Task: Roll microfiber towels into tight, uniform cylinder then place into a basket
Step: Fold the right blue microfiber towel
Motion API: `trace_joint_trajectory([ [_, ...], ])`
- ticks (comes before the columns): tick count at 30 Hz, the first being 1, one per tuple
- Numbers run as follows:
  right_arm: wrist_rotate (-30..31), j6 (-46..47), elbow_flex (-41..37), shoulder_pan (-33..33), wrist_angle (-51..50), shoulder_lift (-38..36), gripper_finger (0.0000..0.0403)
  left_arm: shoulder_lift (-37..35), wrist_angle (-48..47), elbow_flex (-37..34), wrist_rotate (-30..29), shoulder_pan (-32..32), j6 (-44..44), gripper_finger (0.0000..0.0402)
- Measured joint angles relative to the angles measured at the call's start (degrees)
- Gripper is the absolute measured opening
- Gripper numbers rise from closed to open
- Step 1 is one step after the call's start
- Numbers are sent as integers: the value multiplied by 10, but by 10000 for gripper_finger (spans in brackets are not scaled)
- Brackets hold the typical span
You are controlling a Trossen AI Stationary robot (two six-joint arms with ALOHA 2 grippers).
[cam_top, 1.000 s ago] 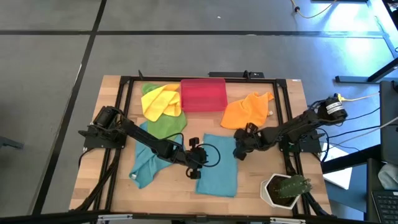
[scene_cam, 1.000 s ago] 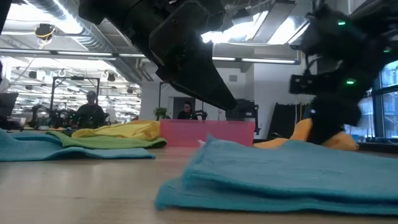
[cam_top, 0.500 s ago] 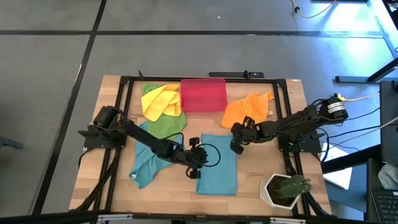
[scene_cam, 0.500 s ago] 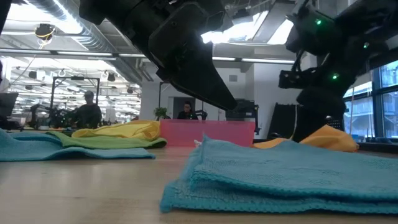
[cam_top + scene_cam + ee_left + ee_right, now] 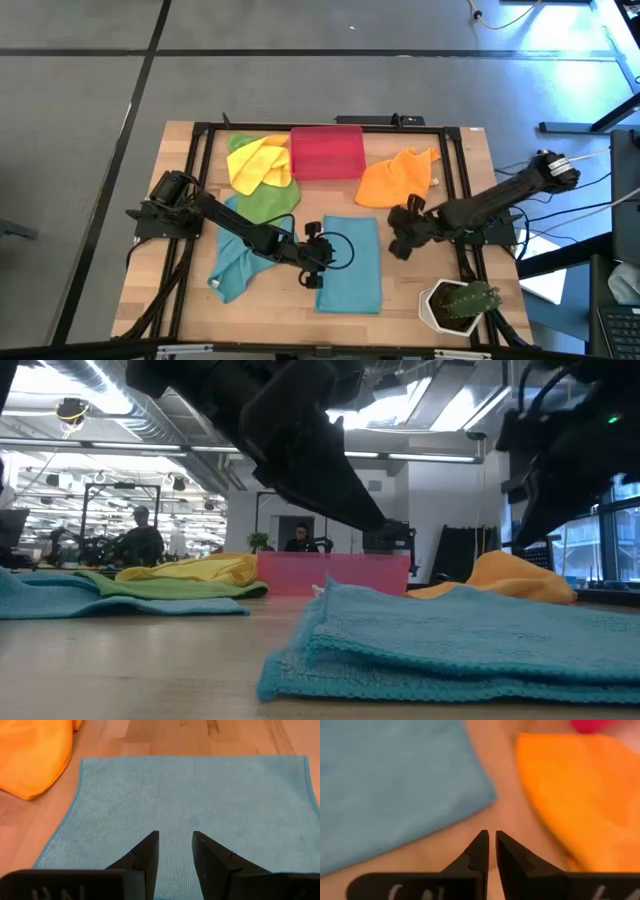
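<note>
towels: five – two teal (image 5: 349, 264), (image 5: 233, 262), yellow (image 5: 257, 162), green (image 5: 266, 200), orange (image 5: 395, 177), all on tabletop (image 5: 480, 170) | basket (image 5: 326, 151): one, contents unclear | left end effector (image 5: 175, 839): narrow gap over folded teal, empty | right end effector (image 5: 491, 837): nearly closed, empty, between teal and orange

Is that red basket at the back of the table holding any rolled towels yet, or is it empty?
Empty, as far as the overhead view shows: the basket shows only plain red inside. The yellow towel and orange towel lie beside it on the table, unrolled.

grey floor (image 5: 300, 90), bright ceiling lights (image 5: 400, 405)
</note>
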Motion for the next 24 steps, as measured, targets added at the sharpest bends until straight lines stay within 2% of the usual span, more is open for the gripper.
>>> trace_joint_trajectory([
  [10,14,21,0,119,92,26,86,0,37,0,0,0,0,106],
  [16,-7,16,0,174,148,47,117,0,41,0,0,0,0,106],
  [24,-1,-89,1,216,292,94,167,0,42,0,0,0,0,106],
])
